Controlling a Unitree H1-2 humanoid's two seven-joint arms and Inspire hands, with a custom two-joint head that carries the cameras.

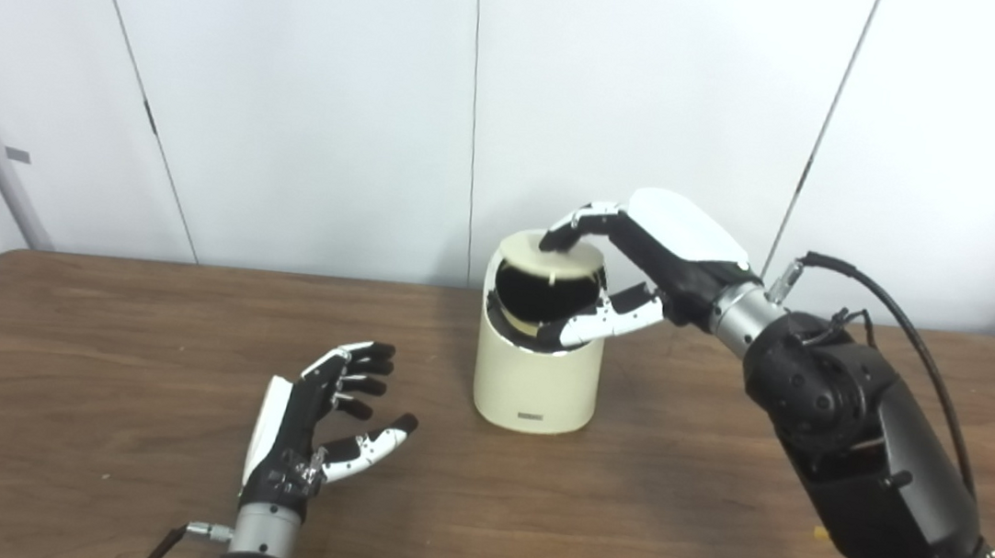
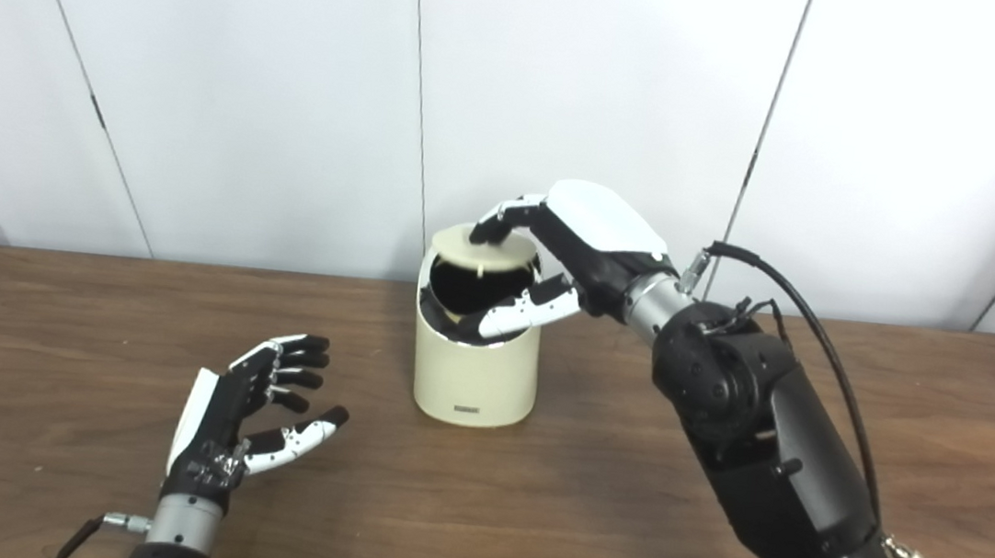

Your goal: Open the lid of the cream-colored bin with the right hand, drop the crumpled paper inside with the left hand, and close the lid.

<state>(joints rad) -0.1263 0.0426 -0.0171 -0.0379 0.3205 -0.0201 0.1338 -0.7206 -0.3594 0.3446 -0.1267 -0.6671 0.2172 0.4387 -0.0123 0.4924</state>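
**Lighting and Picture Quality**

Bright, even, diffuse overhead light. Soft shadows on the table [image 1: 83, 346] beneath the right arm [image 1: 861, 428] and beside the bin [image 1: 533, 384]. Slightly washed-out white wall [image 1: 316, 66]. Mild softness throughout; no strong glare.

Dark wood-grain table [image 1: 84, 337]; white panelled wall [image 1: 295, 91] behind

Cream-colored bin [image 1: 536, 371] upright on the wooden table [image 1: 80, 383], its lid [image 1: 555, 256] tilted up over a dark opening. Right hand [image 1: 637, 271]: fingers on the lid's top, thumb at the opening's lower rim. Left hand [image 1: 320, 431] empty, fingers spread, near the bin's left.
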